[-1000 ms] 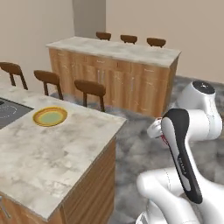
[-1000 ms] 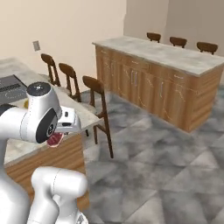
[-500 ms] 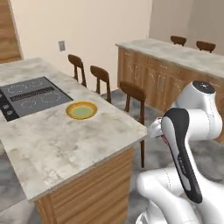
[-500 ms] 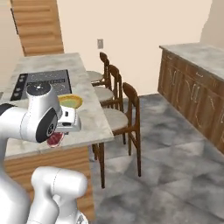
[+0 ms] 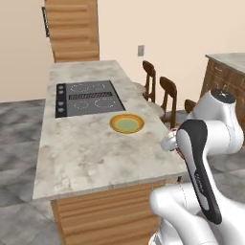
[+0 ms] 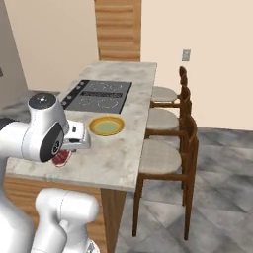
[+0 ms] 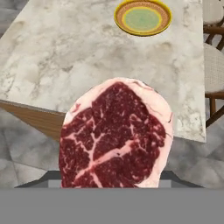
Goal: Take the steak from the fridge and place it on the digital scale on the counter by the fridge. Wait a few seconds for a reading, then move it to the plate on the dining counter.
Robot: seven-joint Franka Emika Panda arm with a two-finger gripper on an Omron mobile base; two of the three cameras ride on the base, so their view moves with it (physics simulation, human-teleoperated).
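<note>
Pincer [image 6: 63,154] clamped on the steak [image 7: 116,135], fingertips themselves hidden behind the meat in the hand view, so the width of the grip cannot be read. Judged closed on it, since the slab hangs in front of the camera with nothing beneath. Seen from the right base view as a red patch just under the wrist, at the near edge of the desk [image 5: 91,153].

Plate [image 7: 142,17] lies straight ahead of the pincer and slightly to one side, well apart, across a bare stretch of marbled top. Same plate [image 5: 127,123] sits just short of the black cooktop [image 5: 86,97] in the left base view, and between cooktop and wrist in the right base view [image 6: 106,125].

Steak held broad face toward the camera, long axis running up and away from the fingertips, roughly toward the plate. Meat looks narrower than the plate's well, so likely to fit with margin.

Coming move judged as a forward reach over the desk edge, then a lowering onto the plate; hanging meat may brush the stone if carried too low.
</note>
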